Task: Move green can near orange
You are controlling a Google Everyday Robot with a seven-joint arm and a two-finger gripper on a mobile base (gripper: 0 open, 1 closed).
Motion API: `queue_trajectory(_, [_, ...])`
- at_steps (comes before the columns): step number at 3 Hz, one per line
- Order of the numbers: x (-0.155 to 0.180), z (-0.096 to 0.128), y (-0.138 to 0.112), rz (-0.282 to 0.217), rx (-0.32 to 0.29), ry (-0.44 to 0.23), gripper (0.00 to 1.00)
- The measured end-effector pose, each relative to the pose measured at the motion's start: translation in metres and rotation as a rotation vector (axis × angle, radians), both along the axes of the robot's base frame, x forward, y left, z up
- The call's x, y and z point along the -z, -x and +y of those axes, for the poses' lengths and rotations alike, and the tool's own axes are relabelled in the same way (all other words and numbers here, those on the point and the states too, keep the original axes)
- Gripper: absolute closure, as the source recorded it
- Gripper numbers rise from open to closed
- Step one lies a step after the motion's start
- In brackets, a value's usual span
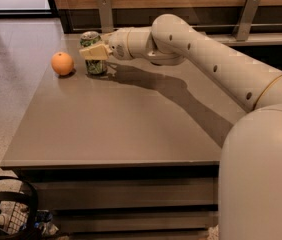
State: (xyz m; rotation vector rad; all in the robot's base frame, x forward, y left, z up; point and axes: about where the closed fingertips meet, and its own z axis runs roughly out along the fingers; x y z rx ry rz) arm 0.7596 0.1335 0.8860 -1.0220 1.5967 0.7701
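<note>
Camera view shows the green can (pixel 96 67) upright at the far left of the counter (pixel 121 129), just right of the orange (pixel 62 63), near it but not touching. The pincer (pixel 92 51) is opening around the can at its middle, one pale finger crossing the front and the other hidden behind. Its base on the counter likely keeps it from tipping. The arm (pixel 206 54) reaches in from the right, clear of the orange. Backing away looks like the step left.
</note>
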Motion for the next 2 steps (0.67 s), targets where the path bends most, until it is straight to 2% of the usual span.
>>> queue_trajectory(2, [0.0014,0.0059,0.0015,0.003,-0.008,-0.001,0.15])
